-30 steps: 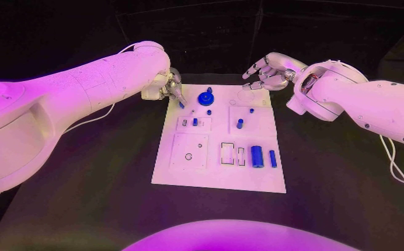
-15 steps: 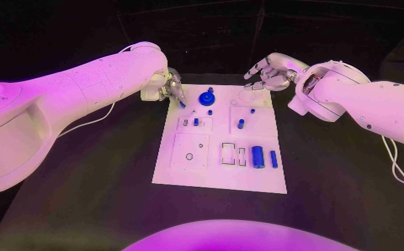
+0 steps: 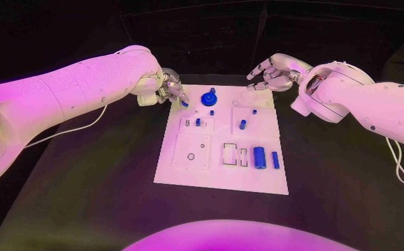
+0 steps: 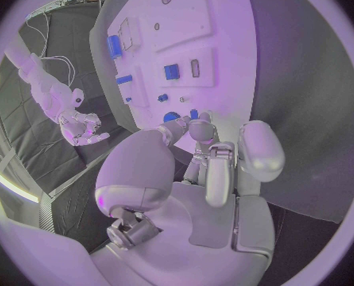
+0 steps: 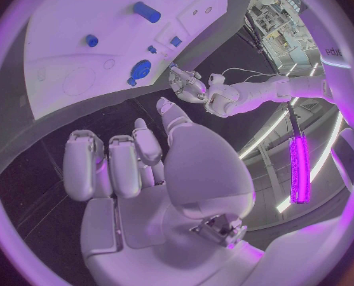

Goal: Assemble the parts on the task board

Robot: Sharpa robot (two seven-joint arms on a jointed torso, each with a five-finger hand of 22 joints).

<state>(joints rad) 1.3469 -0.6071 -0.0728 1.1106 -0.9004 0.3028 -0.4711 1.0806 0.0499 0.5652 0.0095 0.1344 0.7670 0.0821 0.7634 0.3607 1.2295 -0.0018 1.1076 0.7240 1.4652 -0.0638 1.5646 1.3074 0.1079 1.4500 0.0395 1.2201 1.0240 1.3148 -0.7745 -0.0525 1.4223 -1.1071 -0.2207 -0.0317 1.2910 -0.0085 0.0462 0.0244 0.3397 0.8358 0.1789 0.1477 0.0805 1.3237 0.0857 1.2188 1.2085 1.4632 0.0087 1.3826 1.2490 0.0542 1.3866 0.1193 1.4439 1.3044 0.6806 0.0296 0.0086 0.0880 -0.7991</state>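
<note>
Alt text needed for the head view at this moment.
A white task board lies on a black table with small blue parts on it. The left robot hand reaches its far left corner beside a round blue part; the right robot hand hovers, empty, at its far right corner.

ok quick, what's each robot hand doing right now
Left robot hand: fingertips at the white task board's far left corner; a hold cannot be told.
Right robot hand: fingers curled, holding nothing.
</note>
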